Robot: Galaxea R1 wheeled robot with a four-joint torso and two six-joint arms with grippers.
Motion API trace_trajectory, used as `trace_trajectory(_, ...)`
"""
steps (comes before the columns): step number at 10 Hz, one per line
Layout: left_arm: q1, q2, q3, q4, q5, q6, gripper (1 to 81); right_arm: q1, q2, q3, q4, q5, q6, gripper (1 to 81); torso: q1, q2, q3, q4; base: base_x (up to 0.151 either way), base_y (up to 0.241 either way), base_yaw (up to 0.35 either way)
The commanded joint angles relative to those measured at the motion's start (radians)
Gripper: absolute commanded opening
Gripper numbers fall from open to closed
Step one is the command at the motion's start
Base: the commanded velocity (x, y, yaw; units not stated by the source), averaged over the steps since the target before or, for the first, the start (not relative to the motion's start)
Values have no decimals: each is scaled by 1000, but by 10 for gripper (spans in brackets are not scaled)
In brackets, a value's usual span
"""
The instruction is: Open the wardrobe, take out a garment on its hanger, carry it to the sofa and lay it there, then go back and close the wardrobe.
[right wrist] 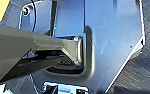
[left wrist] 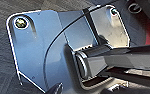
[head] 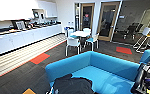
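Cannot tell from either wrist view whether the pincers are spread or pressed together. Nearest in the head view, limp black short-sleeved garment (head: 72,85) lying on the seat of the large bright blue upholstered sofa (head: 108,63), close to its front edge beside the rounded arm. Beyond the low curved back, open dark carpet (head: 53,53) with orange-red patches, then probably a small round white table (head: 80,33) with white chairs (head: 73,43). No writing legible.
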Motion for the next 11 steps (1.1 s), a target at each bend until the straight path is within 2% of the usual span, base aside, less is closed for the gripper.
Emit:
trace_trajectory(1,-30,6,0,1,65,6,811,25,11,5,-2,-59,-3,811,0,0,0,0,0,0,226)
trace_trajectory(10,-30,6,0,2,66,7,811,21,14,10,1,-54,0,811,0,0,0,0,0,0,226)
trace_trajectory(11,-30,8,0,1,83,7,811,22,19,8,1,-48,-2,811,0,0,0,0,0,0,241)
